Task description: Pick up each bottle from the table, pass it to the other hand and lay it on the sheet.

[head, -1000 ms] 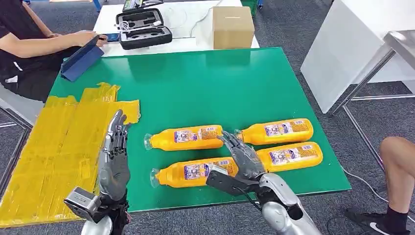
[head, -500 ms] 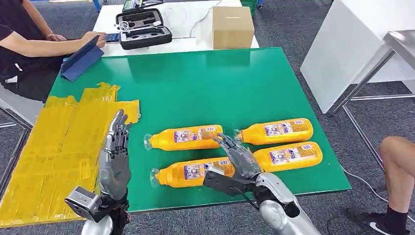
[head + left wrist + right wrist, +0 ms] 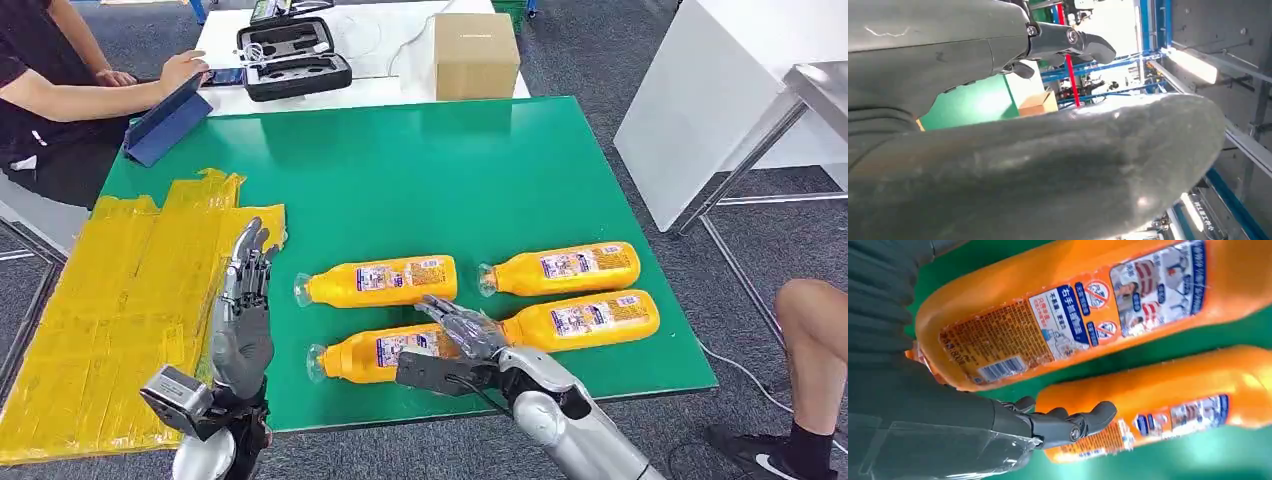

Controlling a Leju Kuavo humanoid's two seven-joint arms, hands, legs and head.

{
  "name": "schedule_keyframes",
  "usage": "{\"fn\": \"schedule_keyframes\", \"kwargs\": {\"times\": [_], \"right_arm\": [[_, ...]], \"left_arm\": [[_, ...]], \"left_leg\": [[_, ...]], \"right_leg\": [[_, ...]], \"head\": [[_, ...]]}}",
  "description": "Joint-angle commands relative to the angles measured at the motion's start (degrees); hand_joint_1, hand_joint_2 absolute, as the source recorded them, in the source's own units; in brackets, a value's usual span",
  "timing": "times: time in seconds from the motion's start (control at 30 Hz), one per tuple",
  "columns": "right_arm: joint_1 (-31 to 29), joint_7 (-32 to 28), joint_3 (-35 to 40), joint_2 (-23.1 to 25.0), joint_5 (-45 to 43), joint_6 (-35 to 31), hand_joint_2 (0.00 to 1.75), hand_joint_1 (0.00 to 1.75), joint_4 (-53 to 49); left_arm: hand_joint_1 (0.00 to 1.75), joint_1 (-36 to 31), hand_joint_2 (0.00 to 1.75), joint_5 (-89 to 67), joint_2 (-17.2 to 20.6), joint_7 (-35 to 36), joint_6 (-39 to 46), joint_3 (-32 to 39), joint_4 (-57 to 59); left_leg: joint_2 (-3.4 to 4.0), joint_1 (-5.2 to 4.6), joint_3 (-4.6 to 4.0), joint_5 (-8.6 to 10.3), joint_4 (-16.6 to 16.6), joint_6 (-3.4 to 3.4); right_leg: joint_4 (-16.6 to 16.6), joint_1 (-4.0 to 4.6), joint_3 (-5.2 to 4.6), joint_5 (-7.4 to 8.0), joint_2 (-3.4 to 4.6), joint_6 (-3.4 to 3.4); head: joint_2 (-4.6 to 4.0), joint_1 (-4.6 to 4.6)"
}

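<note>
A: Sheeting first, on the far left: a yellow sheet [image 3: 110, 310] is lying over the left end of the green surface [image 3: 420, 170].

B: And the left hand [image 3: 243, 310]?

A: It is standing upright just by the sheet's right edge, fingers straight and apart, holding nothing.

B: The orange bottles?

A: Four are lying on their sides, caps to the left. The far-left bottle [image 3: 378, 280] and near-left bottle [image 3: 385, 352] are forming one column, the far-right bottle [image 3: 562, 267] and near-right bottle [image 3: 585, 318] the other.

B: Right hand [image 3: 462, 335]?

A: It is reaching over the base end of the near-left bottle, fingers extended and spread, gripping nothing; whether it is touching the bottle, I cannot tell.
</note>
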Motion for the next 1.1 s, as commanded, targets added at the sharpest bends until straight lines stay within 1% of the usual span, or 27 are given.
{"fn": "schedule_keyframes", "kwargs": {"times": [0.03,0.1,0.13,0.2,0.23,0.3,0.33,0.37,0.4,0.43,0.47,0.5,0.53,0.6,0.63,0.67,0.73,0.83,0.93,0.97,1.0,1.03,1.1], "right_arm": [[-6.15,0.93,7.43,-1.97,-1.65,1.54,1.75,0.00,7.98],[-6.77,1.21,8.52,-2.33,-2.52,2.16,1.75,0.00,8.80],[-7.08,1.35,9.10,-2.65,-2.65,2.34,1.75,0.00,8.99],[-7.62,1.68,10.19,-3.26,-2.55,2.77,1.75,0.00,9.30],[-7.63,1.65,10.17,-3.39,-2.54,2.75,1.75,0.00,9.33],[-8.72,1.98,11.92,-4.12,-2.09,4.08,1.75,0.00,9.72],[-9.41,2.07,12.94,-4.50,-1.88,4.62,1.75,0.00,10.11],[-10.14,2.03,13.88,-4.88,-1.73,5.26,1.75,0.03,10.56],[-10.53,1.72,14.56,-5.21,-1.95,5.59,1.75,1.36,10.71],[-10.98,1.58,15.29,-5.60,-1.87,5.92,1.75,1.71,10.85],[-11.25,1.52,15.72,-5.80,-1.78,6.11,1.75,1.75,10.91],[-11.59,1.39,16.31,-6.04,-1.72,6.44,1.75,1.75,10.99],[-11.85,1.27,16.63,-6.11,-1.84,6.62,1.75,1.75,11.15],[-12.56,1.18,17.80,-6.39,-1.74,6.96,1.75,1.75,11.57],[-12.84,1.15,18.22,-6.43,-1.77,7.05,1.75,1.75,11.78],[-13.28,1.07,18.67,-6.39,-1.80,7.20,1.75,1.75,12.13],[-13.28,1.07,18.67,-6.39,-1.80,7.20,1.75,1.75,12.13],[-13.28,1.07,18.67,-6.39,-1.80,7.20,1.75,1.75,12.13],[-13.28,1.07,18.67,-6.39,-1.80,7.20,1.75,1.75,12.13],[-13.28,1.07,18.67,-6.39,-1.80,7.20,1.75,1.75,12.13],[-13.28,1.07,18.67,-6.39,-1.80,7.20,1.75,1.75,12.13],[-13.56,1.03,19.00,-6.24,-1.93,7.22,1.75,1.75,12.42],[-13.46,1.15,18.76,-5.62,-2.98,6.11,1.75,1.75,13.01]], "left_arm": [[0.00,-2.68,0.00,0.88,1.64,0.05,0.36,-1.03,5.26],[0.00,-3.03,0.00,1.17,1.70,0.02,0.51,-1.16,5.75],[0.00,-3.09,0.00,1.27,1.78,0.00,0.59,-1.23,5.79],[0.00,-3.26,0.00,1.43,1.80,-0.03,0.69,-1.36,5.97],[0.00,-3.26,0.00,1.43,1.78,-0.03,0.69,-1.37,5.98],[0.00,-3.47,0.00,1.58,1.86,-0.04,0.78,-1.51,6.25],[0.00,-3.60,0.00,1.71,1.87,-0.04,0.84,-1.56,6.43],[0.00,-3.81,0.00,1.86,1.89,-0.05,0.90,-1.63,6.70],[0.00,-3.90,0.00,2.03,1.93,-0.09,0.99,-1.69,6.84],[0.00,-4.00,0.00,2.20,1.96,-0.15,1.10,-1.78,6.92],[0.00,-4.06,0.00,2.27,2.00,-0.16,1.15,-1.83,6.95],[0.00,-4.15,0.00,2.36,2.03,-0.19,1.21,-1.87,7.01],[0.00,-4.23,0.00,2.44,2.07,-0.20,1.27,-1.92,7.07],[0.00,-4.41,0.00,2.68,2.21,-0.23,1.45,-2.10,7.21],[0.00,-4.50,0.00,2.76,2.23,-0.24,1.51,-2.13,7.26],[0.00,-4.61,0.00,2.86,2.27,-0.25,1.58,-2.15,7.31],[0.00,-4.61,0.00,2.86,2.27,-0.25,1.58,-2.15,7.31],[0.00,-4.61,0.00,2.86,2.27,-0.25,1.58,-2.15,7.31],[0.00,-4.61,0.00,2.86,2.27,-0.25,1.58,-2.15,7.31],[0.00,-4.61,0.00,2.86,2.27,-0.25,1.58,-2.15,7.31],[0.00,-4.61,0.00,2.86,2.27,-0.25,1.58,-2.15,7.31],[0.00,-4.67,0.00,2.95,2.32,-0.26,1.65,-2.19,7.30],[0.00,-4.72,0.00,3.41,2.40,-0.24,1.93,-2.24,7.28]], "left_leg": [[0.07,0.01,0.30,-0.08,-0.05,-0.05],[0.05,0.00,0.19,-0.04,-0.05,-0.03],[0.08,0.03,0.34,-0.09,-0.06,-0.05],[0.03,0.00,0.19,-0.03,-0.06,-0.03],[0.03,0.01,0.31,-0.07,-0.05,-0.05],[0.01,0.01,0.19,-0.02,-0.05,-0.03],[0.01,0.03,0.36,-0.09,-0.05,-0.05],[0.00,0.01,0.23,-0.03,-0.05,-0.03],[0.03,0.01,0.25,-0.05,-0.04,-0.03],[0.05,0.01,0.32,-0.08,-0.04,-0.04],[0.01,0.01,0.23,-0.04,-0.05,-0.03],[-0.01,0.00,0.20,-0.02,-0.05,-0.03],[-0.01,0.03,0.38,-0.08,-0.06,-0.05],[-0.01,0.00,0.23,-0.02,-0.04,-0.03],[0.00,0.01,0.38,-0.09,-0.03,-0.05],[0.01,0.02,0.30,-0.05,-0.05,-0.04],[0.00,0.00,0.20,-0.01,-0.04,-0.03],[0.00,0.02,0.39,-0.07,-0.05,-0.05],[-0.01,0.00,0.21,-0.01,-0.04,-0.02],[-0.03,0.02,0.34,-0.05,-0.05,-0.04],[-0.02,0.02,0.27,-0.02,-0.04,-0.03],[-0.01,0.05,0.44,-0.10,-0.03,-0.06],[0.00,0.01,0.29,-0.03,-0.04,-0.03]], "right_leg": [[-0.06,0.03,0.28,-0.05,0.00,-0.08],[-0.06,0.01,0.18,-0.02,0.01,-0.06],[-0.09,0.05,0.33,-0.05,0.01,-0.09],[-0.05,0.01,0.18,-0.02,-0.02,-0.05],[-0.07,0.03,0.31,-0.06,-0.04,-0.08],[-0.07,0.03,0.18,-0.02,-0.04,-0.05],[-0.09,0.06,0.37,-0.07,-0.07,-0.09],[-0.07,0.03,0.23,-0.03,-0.05,-0.06],[-0.07,0.02,0.24,-0.03,-0.03,-0.06],[-0.07,0.03,0.32,-0.05,-0.02,-0.08],[-0.08,0.03,0.23,-0.02,-0.04,-0.06],[-0.06,0.01,0.20,-0.02,-0.06,-0.05],[-0.10,0.05,0.39,-0.07,-0.09,-0.09],[-0.06,0.01,0.22,-0.03,-0.06,-0.05],[-0.07,0.03,0.38,-0.08,-0.07,-0.09],[-0.08,0.03,0.30,-0.04,-0.05,-0.07],[-0.06,0.01,0.19,-0.01,-0.05,-0.04],[-0.09,0.04,0.38,-0.07,-0.07,-0.09],[-0.06,0.01,0.19,-0.01,-0.06,-0.04],[-0.09,0.04,0.33,-0.05,-0.10,-0.07],[-0.07,0.03,0.25,-0.02,-0.07,-0.05],[-0.10,0.07,0.44,-0.08,-0.09,-0.09],[-0.07,0.02,0.27,-0.02,-0.05,-0.05]], "head": [[0.00,0.00],[0.00,-0.02],[0.00,0.00],[0.00,0.00],[0.00,0.00],[0.00,-0.02],[0.00,0.00],[0.00,0.00],[0.00,-0.02],[0.00,0.00],[0.00,-0.02],[0.00,-0.02],[0.00,0.00],[0.00,-0.02],[0.00,0.00],[0.00,0.00],[0.00,-0.02],[0.00,-0.02],[0.00,-0.02],[0.00,0.00],[0.00,0.00],[0.00,-0.02],[0.00,-0.02]]}}
